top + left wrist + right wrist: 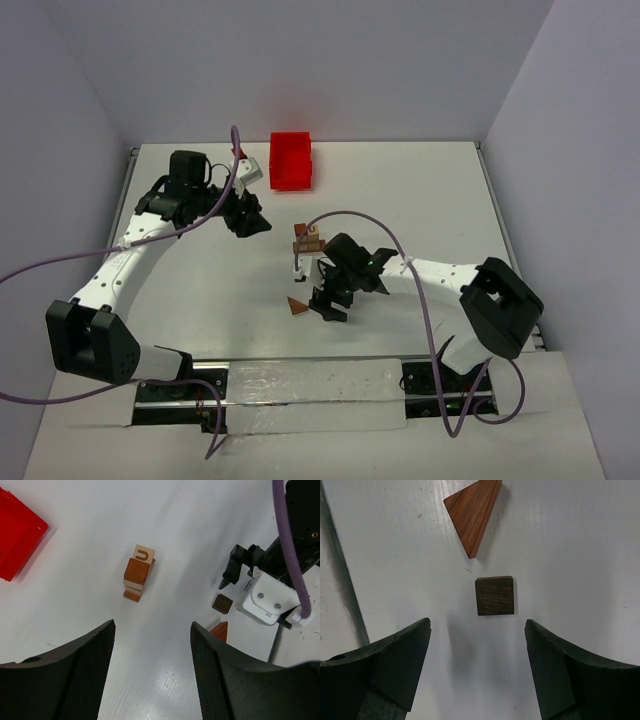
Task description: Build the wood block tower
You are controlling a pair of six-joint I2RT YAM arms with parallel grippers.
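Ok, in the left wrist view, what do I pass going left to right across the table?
red bin → wood block tower → dark brown cube → right arm's white wrist housing. The reddish triangular block lies just below the cube in the picture, so its place in the order is unclear and I left it out.

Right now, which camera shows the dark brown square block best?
The right wrist view: the dark brown square block lies large and unobstructed ahead of the open right gripper, near the reddish triangular block. The left wrist view shows it small, beside that gripper. In the top view I cannot make it out.
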